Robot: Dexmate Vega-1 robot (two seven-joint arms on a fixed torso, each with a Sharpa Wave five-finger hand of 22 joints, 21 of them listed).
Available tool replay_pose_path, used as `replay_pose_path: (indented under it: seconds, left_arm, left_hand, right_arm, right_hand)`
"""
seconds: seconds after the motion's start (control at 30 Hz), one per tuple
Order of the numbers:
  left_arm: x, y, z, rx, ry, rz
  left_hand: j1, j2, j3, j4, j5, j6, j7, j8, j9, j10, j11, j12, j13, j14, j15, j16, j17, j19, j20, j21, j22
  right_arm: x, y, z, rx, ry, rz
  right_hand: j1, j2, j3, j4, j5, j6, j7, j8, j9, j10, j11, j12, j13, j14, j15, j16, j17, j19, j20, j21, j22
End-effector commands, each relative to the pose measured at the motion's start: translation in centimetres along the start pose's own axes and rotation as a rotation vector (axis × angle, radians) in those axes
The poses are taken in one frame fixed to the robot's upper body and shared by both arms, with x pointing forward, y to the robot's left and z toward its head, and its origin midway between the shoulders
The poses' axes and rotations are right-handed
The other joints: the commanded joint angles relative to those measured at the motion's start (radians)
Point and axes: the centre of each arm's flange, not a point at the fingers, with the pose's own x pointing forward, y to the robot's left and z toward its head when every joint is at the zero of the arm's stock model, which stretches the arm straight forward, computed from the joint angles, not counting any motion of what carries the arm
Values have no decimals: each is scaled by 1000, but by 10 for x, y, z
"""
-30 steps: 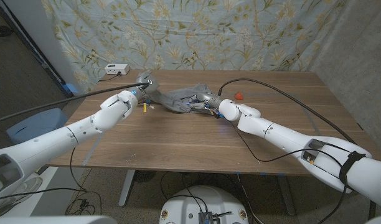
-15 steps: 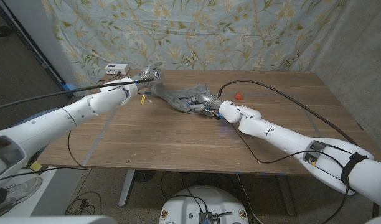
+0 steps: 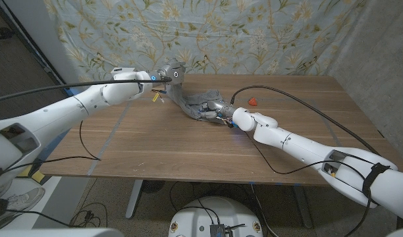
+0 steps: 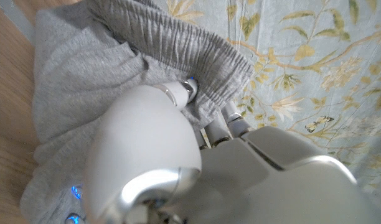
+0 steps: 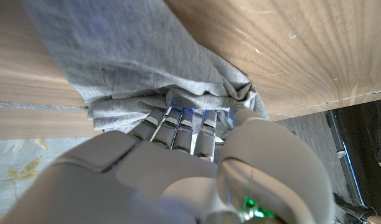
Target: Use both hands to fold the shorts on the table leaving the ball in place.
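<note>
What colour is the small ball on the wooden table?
The small ball is red; the head view shows it best.

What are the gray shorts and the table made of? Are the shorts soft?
The shorts look like soft gray knit cotton or fleece: a speckled weave, a gathered stretchy waistband, and loose folds where the left hand lifts them. The table looks like brown wood or wood-look board, with grain lines and a dull, smooth finish.

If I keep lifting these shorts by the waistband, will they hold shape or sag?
Likely sag: the shorts drape limply between the left hand and right hand. Probably light, since the fabric bunches into soft folds.
</note>
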Motion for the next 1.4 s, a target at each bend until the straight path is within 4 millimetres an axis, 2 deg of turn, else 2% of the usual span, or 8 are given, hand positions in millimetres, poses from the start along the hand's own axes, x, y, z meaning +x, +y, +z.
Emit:
replay_pose_path:
  seconds: [0.03,0.8,1.03,1.17,1.23,1.27,1.3,1.4]
  left_arm:
    - [27,25,6,56,-152,121]
    - [66,49,31,72,-308,264]
    - [74,58,34,71,-291,359]
    - [72,65,34,48,-249,445]
    - [70,67,34,41,-225,473]
    - [70,68,34,38,-220,482]
    - [69,68,33,31,-211,493]
    - [66,69,33,25,-184,523]
  left_hand:
    - [-14,0,-3,-1,0,-5,-2,-2,0,-2,3,-2,5,21,-168,-8,0,-6,-1,8,-2]
    - [-28,1,2,-2,2,-30,-9,-14,-5,-15,4,-23,9,10,-167,-22,-5,-16,-1,34,-36]
    - [-49,-6,2,2,1,-105,-34,-50,-10,-61,-4,-65,-2,-24,-171,-45,-13,-17,-9,53,-71]
    - [-141,-30,-65,26,-19,-289,-77,-146,-24,-125,-2,-120,-17,-41,-172,-57,-16,-2,-15,70,-112]
    - [-199,-43,-108,47,-28,-338,-81,-176,-27,-157,-6,-137,-22,-56,-172,-64,-21,13,-23,74,-118]
    - [-269,-65,-154,73,-31,-413,-87,-208,-31,-207,-2,-156,-27,-71,-168,-70,-25,27,-31,68,-123]
    - [-312,-72,-176,90,-26,-475,-85,-225,-34,-240,-5,-163,-31,-91,-166,-80,-30,40,-35,59,-125]
    - [-421,-118,-236,136,-15,-557,-79,-229,-39,-331,-1,-173,-40,-143,-156,-101,-38,53,-36,29,-128]
  right_arm:
    - [0,6,-3,-10,-8,17]
    - [-1,7,-12,-7,-6,25]
    - [-1,6,-13,-10,-4,26]
    - [-2,5,-14,-13,-3,27]
    - [-2,4,-14,-13,-3,28]
    - [-1,4,-14,-16,-2,27]
    - [-1,4,-14,-17,-3,27]
    - [-1,3,-13,-17,-5,28]
  right_hand:
    - [9,1,10,-1,8,6,2,1,3,10,-2,3,2,7,-3,6,4,61,34,3,9]
    - [11,1,19,-9,6,13,4,-1,3,15,-2,1,1,9,-1,10,4,64,33,-1,9]
    - [11,1,22,-12,5,15,3,-3,3,17,-2,1,1,9,-2,11,4,66,33,-2,9]
    - [11,1,23,-12,5,16,2,-3,3,19,-2,1,1,9,-2,11,3,66,33,-3,9]
    - [11,0,24,-13,5,17,3,-3,3,19,-2,1,1,9,-2,11,3,67,34,-3,9]
    - [11,1,24,-13,5,17,3,-3,3,18,-2,0,1,9,-3,11,3,67,34,-4,9]
    - [10,0,24,-13,5,17,3,-3,3,18,-2,0,1,9,-2,11,3,67,33,-4,9]
    - [10,0,25,-14,5,17,2,-4,3,19,-1,0,1,9,-3,12,3,66,34,-5,9]
